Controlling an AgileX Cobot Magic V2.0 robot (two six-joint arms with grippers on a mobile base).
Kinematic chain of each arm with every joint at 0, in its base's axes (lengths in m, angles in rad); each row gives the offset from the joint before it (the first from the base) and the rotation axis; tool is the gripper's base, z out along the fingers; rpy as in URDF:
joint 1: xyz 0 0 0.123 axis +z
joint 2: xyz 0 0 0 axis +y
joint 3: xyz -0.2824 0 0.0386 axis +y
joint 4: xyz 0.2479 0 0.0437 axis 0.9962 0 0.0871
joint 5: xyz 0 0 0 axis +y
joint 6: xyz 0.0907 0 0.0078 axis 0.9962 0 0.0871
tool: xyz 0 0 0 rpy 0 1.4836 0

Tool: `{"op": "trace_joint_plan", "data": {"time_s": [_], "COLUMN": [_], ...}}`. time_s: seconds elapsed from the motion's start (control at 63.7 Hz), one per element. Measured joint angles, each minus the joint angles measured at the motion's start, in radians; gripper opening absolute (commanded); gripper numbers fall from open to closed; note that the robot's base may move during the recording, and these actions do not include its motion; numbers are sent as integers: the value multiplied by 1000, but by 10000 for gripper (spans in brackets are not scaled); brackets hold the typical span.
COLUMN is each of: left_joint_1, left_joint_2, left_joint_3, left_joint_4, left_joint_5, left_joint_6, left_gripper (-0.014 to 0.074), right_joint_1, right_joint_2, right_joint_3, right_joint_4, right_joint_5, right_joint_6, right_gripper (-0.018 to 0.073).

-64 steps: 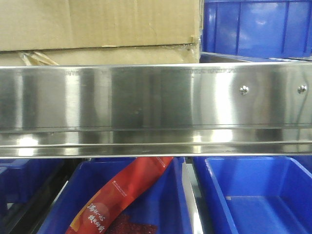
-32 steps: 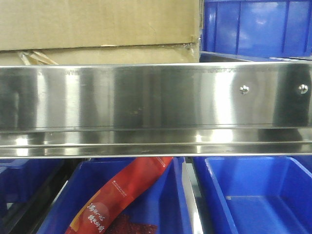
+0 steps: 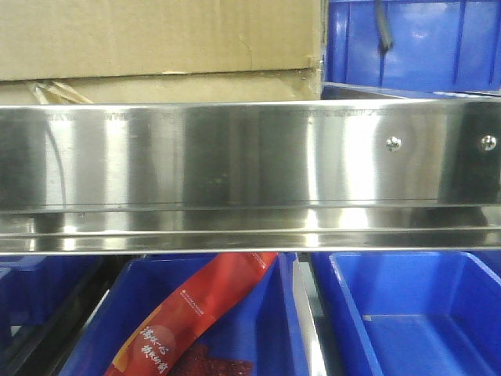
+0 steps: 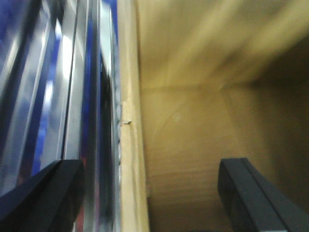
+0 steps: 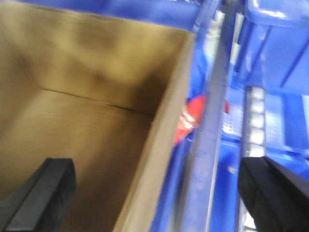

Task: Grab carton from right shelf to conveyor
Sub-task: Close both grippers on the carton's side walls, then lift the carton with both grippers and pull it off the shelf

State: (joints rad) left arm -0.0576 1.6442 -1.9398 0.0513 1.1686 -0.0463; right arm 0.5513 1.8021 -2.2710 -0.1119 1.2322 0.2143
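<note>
A dark strip has just dropped in above the rail, while left gripper and right gripper, both spread wide, straddle the carton walls, seemingly poised to clamp.

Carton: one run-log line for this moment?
carton: open-topped, behind steel rail | left hand: open, straddling carton wall | right hand: open, straddling carton wall | grasp: not closed
</note>
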Motion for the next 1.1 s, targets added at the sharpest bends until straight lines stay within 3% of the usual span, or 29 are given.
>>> {"op": "trace_joint_plan", "data": {"time_s": [0.393,0.471,0.534,0.676,0.754,0.833,1.1], "left_joint_1": [0,0,0,0,0,0,0], "left_joint_2": [64,70,70,72,72,72,67], "left_joint_3": [-1,-1,-1,-1,-1,-1,-7], "left_joint_4": [23,27,27,28,34,36,38], "left_joint_5": [-13,-14,-17,-17,-17,0,26], "left_joint_6": [0,0,0,0,0,0,0], "left_gripper": [461,453,412,127,-48,6,-10], "right_joint_1": [0,0,0,0,0,2,2], "right_joint_2": [109,118,123,123,123,126,121], "right_joint_3": [-1,-1,-1,-1,-1,-1,-1], "right_joint_4": [-20,-21,-21,-23,-23,-23,-23], "right_joint_5": [0,0,0,0,0,0,-4], "right_joint_6": [4,4,4,6,6,16,18], "right_gripper": [561,500,396,62,-81,-65,-67]}}
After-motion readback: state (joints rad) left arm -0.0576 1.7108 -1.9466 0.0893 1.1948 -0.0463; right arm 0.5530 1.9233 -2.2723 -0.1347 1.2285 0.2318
